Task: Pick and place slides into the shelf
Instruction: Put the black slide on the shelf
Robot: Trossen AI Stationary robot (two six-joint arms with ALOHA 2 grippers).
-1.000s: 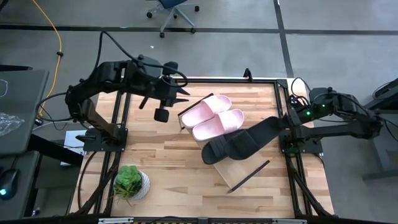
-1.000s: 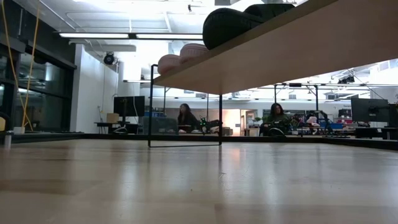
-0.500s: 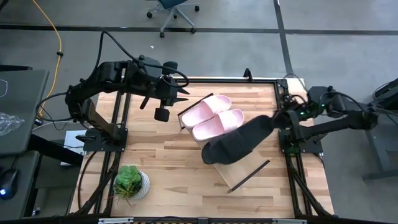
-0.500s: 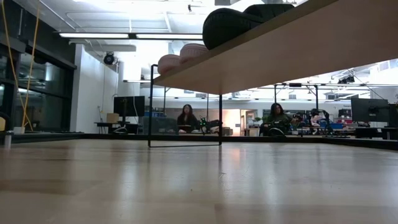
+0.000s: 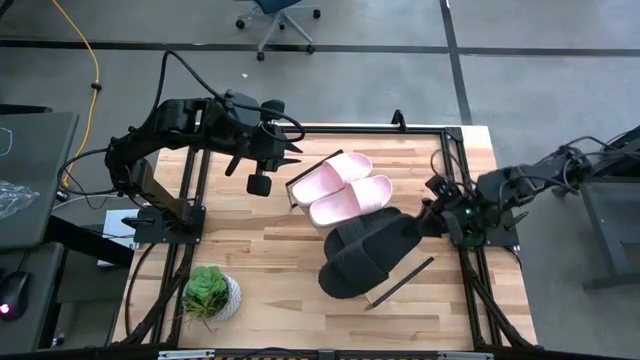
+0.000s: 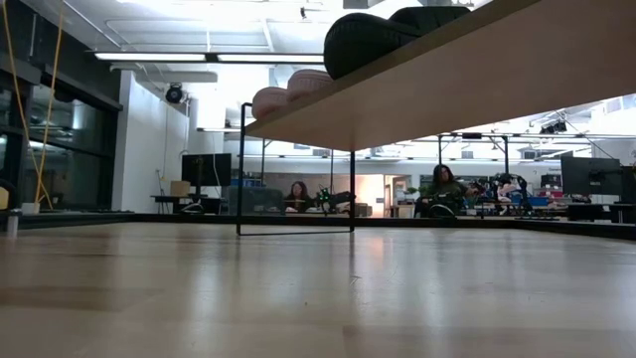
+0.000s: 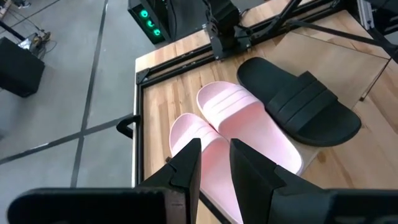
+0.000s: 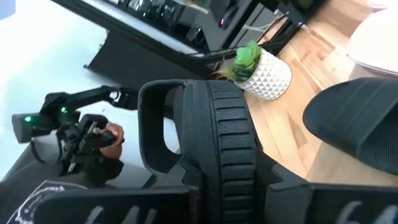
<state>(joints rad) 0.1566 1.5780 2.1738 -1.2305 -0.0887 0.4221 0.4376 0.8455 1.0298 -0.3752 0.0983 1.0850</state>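
Note:
The shelf [image 5: 398,272] stands slantwise on the table; the low view shows its underside [image 6: 447,80]. Two pale pink slides [image 5: 342,186] lie side by side on its far-left part, also in the left wrist view [image 7: 242,124]. A black slide [image 7: 298,102] lies on the board beside them. My right gripper [image 5: 436,214] is shut on the second black slide [image 5: 352,272], over the shelf's near-right part. My left gripper [image 5: 268,160] hovers open beyond the far-left end of the shelf [image 7: 214,158], touching nothing. My right gripper holds the second black slide at its right-hand end [image 5: 412,226], coming level from the table's right. In the right wrist view the slide's ribbed strap [image 8: 217,124] fills the space before the fingers and hides the contact. Whether the slide rests on the board I cannot tell.
A potted plant [image 5: 210,293] stands at the table's near-left corner, also seen past the held slide [image 8: 261,68]. Black frame rails [image 5: 445,132] edge the table. People sit at desks far behind the table [image 6: 437,189].
My right gripper has moved toward the table's near edge and a little left, still shut on the black slide. The slide has shifted the same way, still slanting out toward the far right over the shelf close by the other black slide.

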